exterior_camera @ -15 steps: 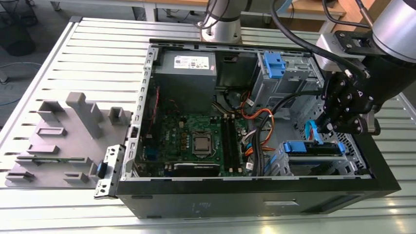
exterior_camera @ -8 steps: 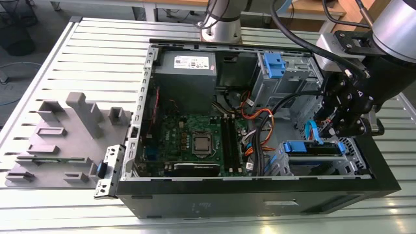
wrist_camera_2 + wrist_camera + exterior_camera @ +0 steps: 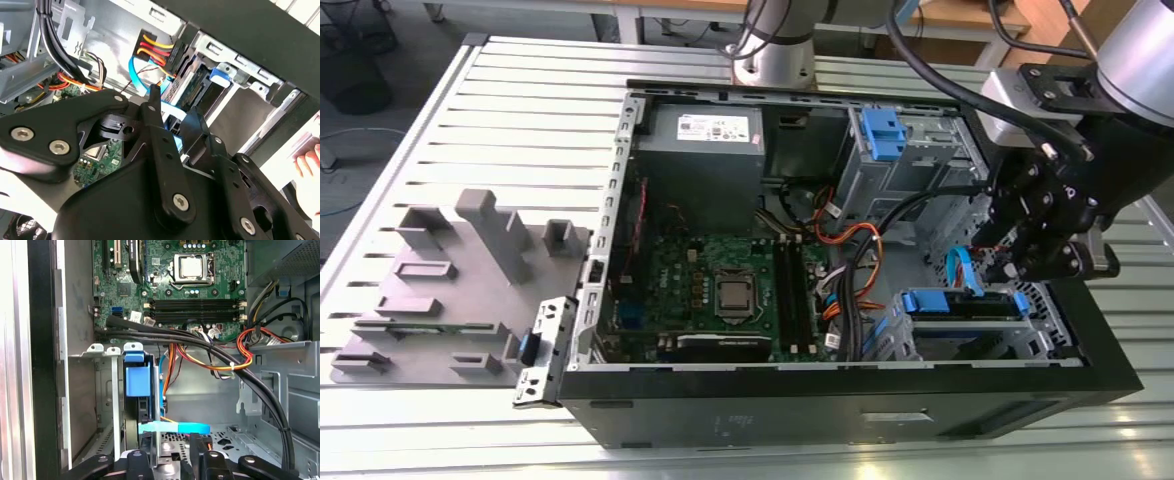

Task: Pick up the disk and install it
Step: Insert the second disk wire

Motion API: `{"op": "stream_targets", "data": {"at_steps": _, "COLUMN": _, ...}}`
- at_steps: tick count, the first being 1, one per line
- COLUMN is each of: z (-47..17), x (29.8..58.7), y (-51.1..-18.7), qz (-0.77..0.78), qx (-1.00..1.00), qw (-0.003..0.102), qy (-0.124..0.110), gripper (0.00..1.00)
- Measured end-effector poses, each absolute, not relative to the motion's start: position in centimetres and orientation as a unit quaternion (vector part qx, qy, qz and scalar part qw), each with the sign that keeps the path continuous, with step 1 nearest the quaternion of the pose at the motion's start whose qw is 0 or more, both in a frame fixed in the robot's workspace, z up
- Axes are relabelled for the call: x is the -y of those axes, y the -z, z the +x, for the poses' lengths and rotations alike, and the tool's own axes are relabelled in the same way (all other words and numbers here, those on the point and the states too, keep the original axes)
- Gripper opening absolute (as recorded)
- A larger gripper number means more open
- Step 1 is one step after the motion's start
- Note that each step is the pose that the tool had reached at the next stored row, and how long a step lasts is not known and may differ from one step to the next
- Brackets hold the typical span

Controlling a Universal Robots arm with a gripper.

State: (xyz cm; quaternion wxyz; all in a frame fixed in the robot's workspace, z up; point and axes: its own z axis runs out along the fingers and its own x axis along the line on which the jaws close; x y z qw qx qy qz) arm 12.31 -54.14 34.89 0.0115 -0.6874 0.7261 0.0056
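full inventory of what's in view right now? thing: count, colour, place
computer case: 1, black, open on the slatted table, centre of the exterior view
slatted table: 1, light grey, under everything
motherboard: 1, green, floor of the case
power supply box: 1, grey with white sticker, far corner of the case
drive cage: 1, grey metal with a blue tab, far side towards the exterior view's right
disk: 1, blue bracket showing, seated in the near bay below the gripper
cable bundles: several, black, orange and red, crossing the case
foam fixture: 1, grey, exterior view's left
person's hand: 1, edge of the second wrist view
gripper: 1, black, over the disk bay
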Motion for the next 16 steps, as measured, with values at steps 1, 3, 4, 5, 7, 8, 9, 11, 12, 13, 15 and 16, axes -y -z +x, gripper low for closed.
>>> {"op": "stream_targets", "data": {"at_steps": 1, "z": 12.5, "x": 54.1, "y": -34.9, "qz": -0.687, "qx": -0.726, "qw": 0.011, "qy": -0.006, "gripper": 0.43}}
{"op": "stream_targets", "data": {"at_steps": 3, "z": 12.7, "x": 54.1, "y": -34.9, "qz": -0.687, "qx": -0.726, "qw": 0.012, "qy": -0.006, "gripper": 0.43}}
{"op": "stream_targets", "data": {"at_steps": 4, "z": 12.9, "x": 54.1, "y": -34.9, "qz": -0.687, "qx": -0.726, "qw": 0.012, "qy": -0.006, "gripper": 0.43}}
{"op": "stream_targets", "data": {"at_steps": 5, "z": 13.0, "x": 54.1, "y": -34.9, "qz": -0.687, "qx": -0.726, "qw": 0.012, "qy": -0.006, "gripper": 0.43}}
{"op": "stream_targets", "data": {"at_steps": 7, "z": 13.2, "x": 54.1, "y": -34.8, "qz": -0.687, "qx": -0.726, "qw": 0.012, "qy": -0.006, "gripper": 0.43}}
{"op": "stream_targets", "data": {"at_steps": 8, "z": 13.3, "x": 54.1, "y": -34.8, "qz": -0.687, "qx": -0.726, "qw": 0.011, "qy": -0.006, "gripper": 0.43}}
{"op": "stream_targets", "data": {"at_steps": 9, "z": 13.4, "x": 54.1, "y": -34.8, "qz": -0.687, "qx": -0.726, "qw": 0.011, "qy": -0.006, "gripper": 0.43}}
{"op": "stream_targets", "data": {"at_steps": 11, "z": 13.5, "x": 53.9, "y": -34.7, "qz": -0.687, "qx": -0.726, "qw": 0.012, "qy": -0.006, "gripper": 0.43}}
{"op": "stream_targets", "data": {"at_steps": 12, "z": 13.5, "x": 53.8, "y": -34.7, "qz": -0.687, "qx": -0.726, "qw": 0.012, "qy": -0.006, "gripper": 0.43}}
{"op": "stream_targets", "data": {"at_steps": 13, "z": 13.5, "x": 53.7, "y": -34.6, "qz": -0.687, "qx": -0.726, "qw": 0.011, "qy": -0.006, "gripper": 0.43}}
{"op": "stream_targets", "data": {"at_steps": 15, "z": 13.5, "x": 53.5, "y": -34.6, "qz": -0.687, "qx": -0.726, "qw": 0.011, "qy": -0.006, "gripper": 0.43}}
{"op": "stream_targets", "data": {"at_steps": 16, "z": 13.5, "x": 53.4, "y": -34.6, "qz": -0.687, "qx": -0.726, "qw": 0.011, "qy": -0.006, "gripper": 0.43}}
